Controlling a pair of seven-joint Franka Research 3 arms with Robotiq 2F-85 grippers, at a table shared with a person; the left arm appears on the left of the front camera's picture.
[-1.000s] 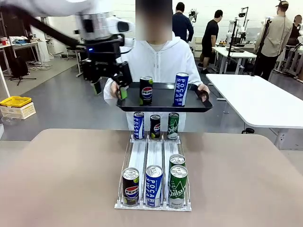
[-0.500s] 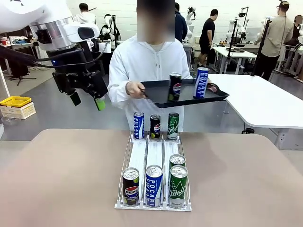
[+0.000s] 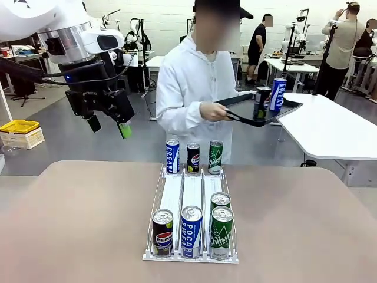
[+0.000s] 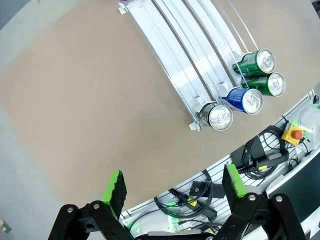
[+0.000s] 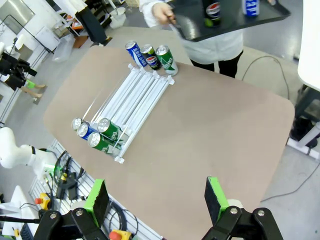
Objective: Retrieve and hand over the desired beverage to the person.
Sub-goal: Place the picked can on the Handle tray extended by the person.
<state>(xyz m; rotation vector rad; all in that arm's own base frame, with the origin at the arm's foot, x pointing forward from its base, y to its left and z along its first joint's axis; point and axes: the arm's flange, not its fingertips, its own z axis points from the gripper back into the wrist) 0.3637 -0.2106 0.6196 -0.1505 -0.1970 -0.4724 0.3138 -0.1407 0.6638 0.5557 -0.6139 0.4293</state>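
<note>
My left gripper (image 3: 109,127) hangs open and empty, high over the table's far left. In the left wrist view its fingers (image 4: 115,187) frame the table's edge and black cables. The person (image 3: 194,88) in the white jacket is turned toward the picture's right and holds a black tray (image 3: 283,112) that carries a Pepsi can (image 3: 261,101) and a blue Pocari Sweat can (image 3: 277,94). The right wrist view looks down from high up on the tray (image 5: 190,27) and the table, with my right gripper (image 5: 156,199) open and empty.
A three-lane wire can rack (image 3: 191,188) runs down the middle of the tan table (image 3: 88,224). Three cans stand at its far end, among them a Pocari can (image 3: 172,156). Several stand at the near end, with a green can (image 3: 222,233) on the right. A white table (image 3: 330,130) stands to the right.
My left gripper drew back from the tray to the left and has since held still. The person has turned to the picture's right, swinging the tray with both cans away.
</note>
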